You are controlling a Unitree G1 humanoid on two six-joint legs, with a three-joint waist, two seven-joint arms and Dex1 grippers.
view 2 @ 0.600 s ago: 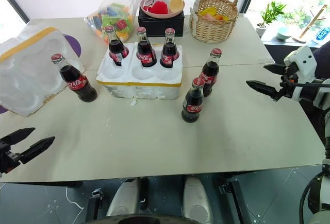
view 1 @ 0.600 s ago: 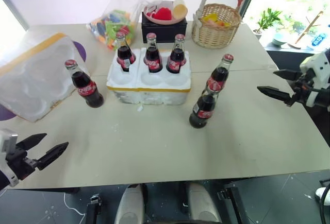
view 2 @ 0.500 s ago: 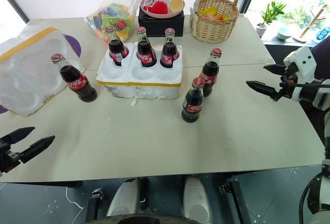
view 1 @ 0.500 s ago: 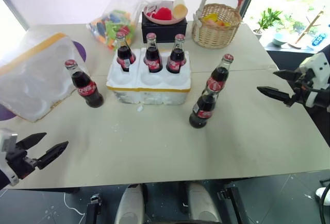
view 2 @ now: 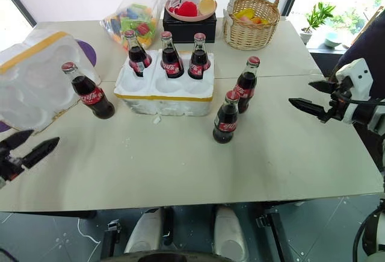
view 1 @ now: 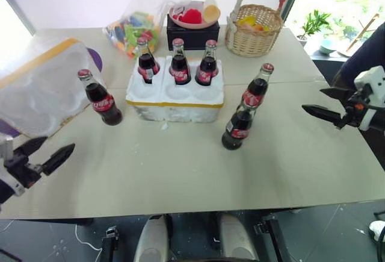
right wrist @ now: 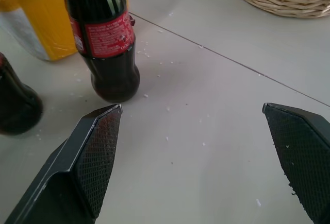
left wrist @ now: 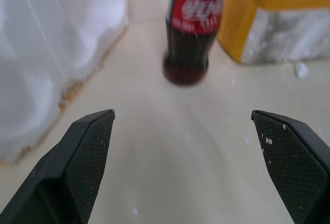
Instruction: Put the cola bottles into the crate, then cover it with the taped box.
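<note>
Three cola bottles [view 1: 178, 63] stand in the back wells of the white crate [view 1: 174, 100] at the table's middle. Another cola bottle [view 1: 99, 97] stands loose to the crate's left, leaning a little, and it is also in the left wrist view [left wrist: 193, 28]. Two more [view 1: 255, 87] [view 1: 237, 126] stand to the crate's right. The taped box [view 1: 36, 87] lies tilted at the far left. My left gripper [view 1: 57, 144] is open and empty, near the front left edge, short of the loose bottle. My right gripper [view 1: 313, 99] hangs open at the right, apart from the two bottles [right wrist: 105, 44].
Behind the crate are a clear bag of coloured toys [view 1: 133, 26], a black box with a pink bowl [view 1: 192, 24] and a wicker basket [view 1: 255, 30]. A purple disc [view 2: 87, 51] peeks from behind the taped box. White crumbs dot the beige table [view 1: 180, 165].
My left gripper has moved forward over the table toward the loose bottle on the left. The right gripper has barely shifted. Bottles, crate and box stay put.
</note>
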